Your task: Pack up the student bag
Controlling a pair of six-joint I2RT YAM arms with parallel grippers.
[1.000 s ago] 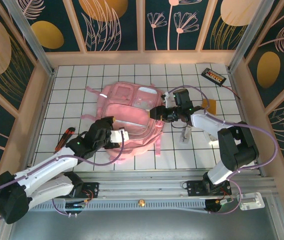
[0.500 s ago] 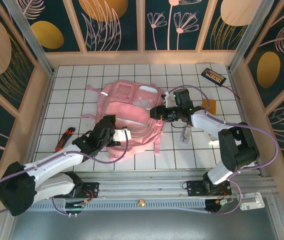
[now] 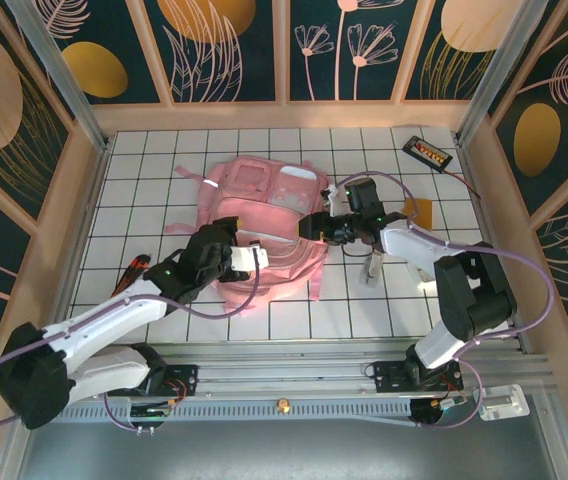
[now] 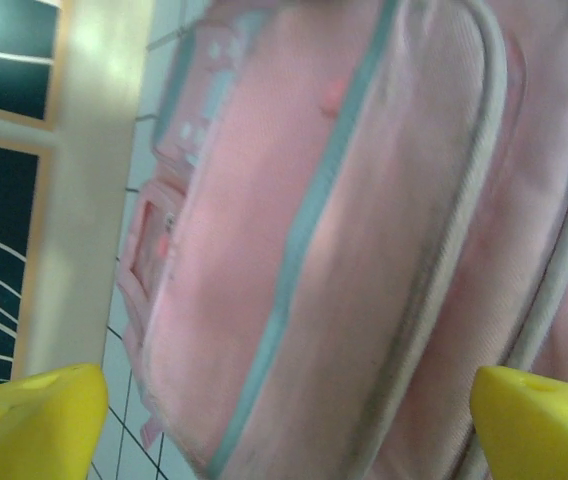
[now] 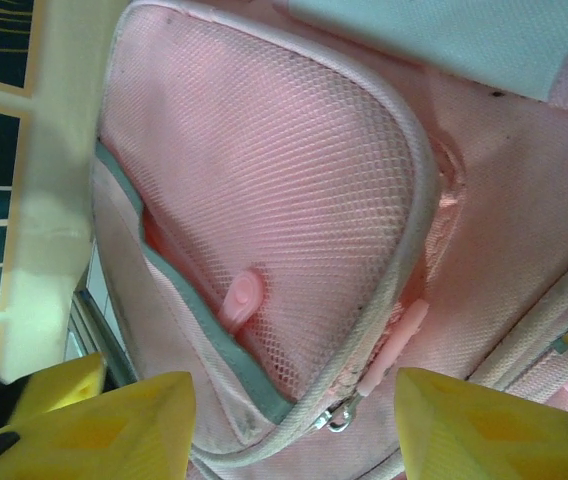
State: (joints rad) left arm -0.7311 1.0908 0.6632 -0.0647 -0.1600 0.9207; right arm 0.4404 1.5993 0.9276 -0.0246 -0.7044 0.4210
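Top external view: the student bag lies at the frame's middle. Left gripper, spread wide, hovers at its lower left part. Right gripper meets its right edge, fingers half apart; whether it pinches, I cannot tell.

The soft pink student bag lies flat, between the left claw and the right claw.

White-tiled table with dark grid lines, walled by dark floral panels. 1 orange-and-black cutter lies near the left edge. 1 black device with an orange label rests in the far right corner, with a small orange square nearer.
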